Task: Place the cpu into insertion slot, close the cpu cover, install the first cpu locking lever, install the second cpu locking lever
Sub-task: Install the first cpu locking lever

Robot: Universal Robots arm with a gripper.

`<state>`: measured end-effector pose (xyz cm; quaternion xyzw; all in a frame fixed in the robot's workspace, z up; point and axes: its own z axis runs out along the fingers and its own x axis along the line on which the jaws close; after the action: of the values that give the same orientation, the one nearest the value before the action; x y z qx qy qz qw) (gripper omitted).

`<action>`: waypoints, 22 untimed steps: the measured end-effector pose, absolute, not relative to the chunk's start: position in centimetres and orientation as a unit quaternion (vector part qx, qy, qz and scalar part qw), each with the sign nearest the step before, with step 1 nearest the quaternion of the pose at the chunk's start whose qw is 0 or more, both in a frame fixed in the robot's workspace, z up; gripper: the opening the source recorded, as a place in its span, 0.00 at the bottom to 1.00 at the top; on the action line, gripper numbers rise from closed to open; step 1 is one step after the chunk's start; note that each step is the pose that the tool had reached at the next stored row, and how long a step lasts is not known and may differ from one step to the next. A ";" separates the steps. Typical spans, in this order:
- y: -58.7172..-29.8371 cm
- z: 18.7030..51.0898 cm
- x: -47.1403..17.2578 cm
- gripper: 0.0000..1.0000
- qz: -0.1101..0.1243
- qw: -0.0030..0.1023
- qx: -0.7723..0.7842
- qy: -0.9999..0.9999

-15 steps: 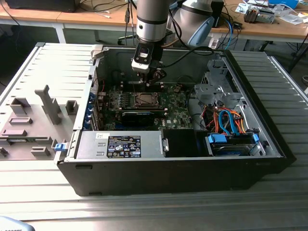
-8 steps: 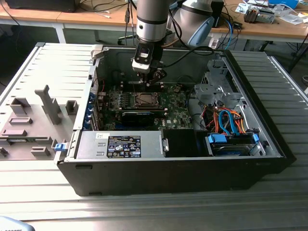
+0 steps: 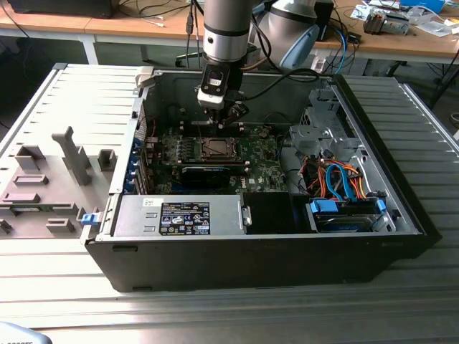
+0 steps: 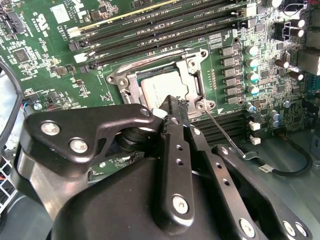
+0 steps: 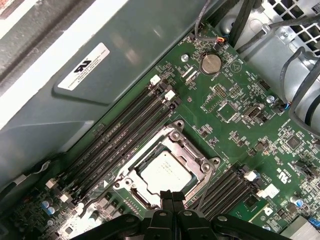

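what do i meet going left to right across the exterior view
grey plastic panel → insertion slot → orange and blue cables

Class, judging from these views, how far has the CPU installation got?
Done: the cpu is seated, with the cpu cover lying flat around it. In hand: nothing; the shut gripper tips at the cover's edge. Left: one locking lever angles away from the cover, apparently unlatched.

Both wrist views close — over insertion slot [image 5: 192,155] [image 4: 127,82]
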<state>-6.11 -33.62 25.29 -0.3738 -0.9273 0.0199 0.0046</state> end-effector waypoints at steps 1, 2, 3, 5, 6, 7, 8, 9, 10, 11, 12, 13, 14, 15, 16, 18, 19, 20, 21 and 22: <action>-33.6 25.3 -6.1 0.11 0.020 0.005 -0.373 -0.928; -33.6 25.3 -6.1 0.11 0.020 0.005 -0.371 -0.928; -33.6 25.3 -6.1 0.11 0.020 0.004 -0.367 -0.930; -33.6 25.3 -6.1 0.11 0.020 0.004 -0.359 -0.933; -33.6 25.3 -6.1 0.11 0.020 0.004 -0.358 -0.933; -33.6 25.3 -6.1 0.11 0.020 0.004 -0.358 -0.934; -33.6 25.3 -6.1 0.11 0.020 0.004 -0.357 -0.934; -33.6 25.3 -6.1 0.11 0.020 0.004 -0.356 -0.934; -33.6 25.3 -6.1 0.11 0.020 0.004 -0.355 -0.935; -33.6 25.3 -6.1 0.11 0.020 0.004 -0.354 -0.935; -33.6 25.3 -6.1 0.11 0.020 0.004 -0.353 -0.935; -33.6 25.3 -6.1 0.11 0.020 0.004 -0.352 -0.936; -33.6 25.3 -6.1 0.11 0.020 0.004 -0.352 -0.936; -33.6 25.3 -6.1 0.11 0.020 0.004 -0.351 -0.936; -33.6 25.3 -6.1 0.11 0.020 0.004 -0.350 -0.937; -33.6 25.3 -6.1 0.11 0.020 0.004 -0.349 -0.937; -33.6 25.3 -6.1 0.11 0.020 0.004 -0.348 -0.937; -33.6 25.3 -6.1 0.11 0.020 0.004 -0.346 -0.938; -33.6 25.3 -6.1 0.11 0.020 0.004 -0.345 -0.938; -33.6 25.3 -6.1 0.11 0.020 0.004 -0.344 -0.939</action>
<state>-6.11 -33.62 25.29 -0.3444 -0.9386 0.0200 0.0039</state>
